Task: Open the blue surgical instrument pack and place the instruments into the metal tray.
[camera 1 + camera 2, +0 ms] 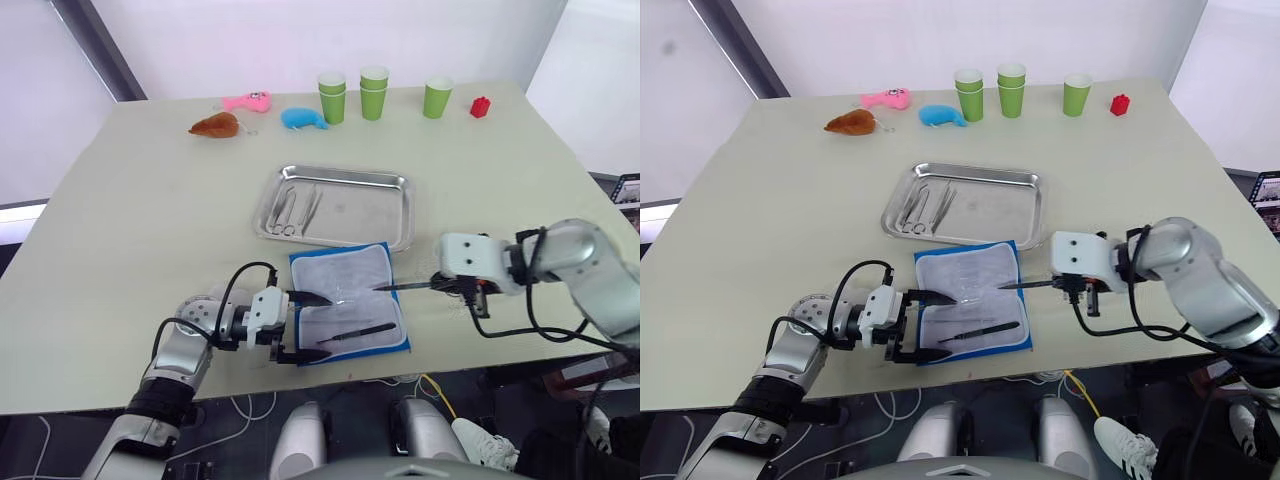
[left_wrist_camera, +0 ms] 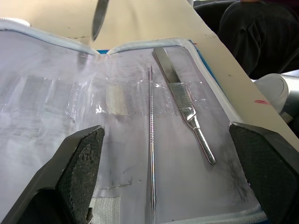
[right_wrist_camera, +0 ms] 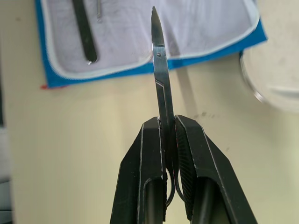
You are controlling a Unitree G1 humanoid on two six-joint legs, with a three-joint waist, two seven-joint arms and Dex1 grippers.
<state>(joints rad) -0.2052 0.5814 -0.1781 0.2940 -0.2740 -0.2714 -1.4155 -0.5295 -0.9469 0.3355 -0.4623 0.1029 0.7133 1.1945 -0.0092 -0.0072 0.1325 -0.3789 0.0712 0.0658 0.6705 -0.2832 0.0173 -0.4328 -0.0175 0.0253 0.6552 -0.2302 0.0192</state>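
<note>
The right claw is clamped on a pair of scissors, blades pointing toward 9 o'clock over the open blue surgical instrument pack on the tabletop. The metal tray, already carrying a few instruments, lies at about 11 o'clock from that claw, its long axis running 9 to 3, nearer the right arm. The left claw stands wide at the pack's 9 o'clock edge, over a slim probe and flat handle.

Right pincer grips scissors beside open pack.
</note>
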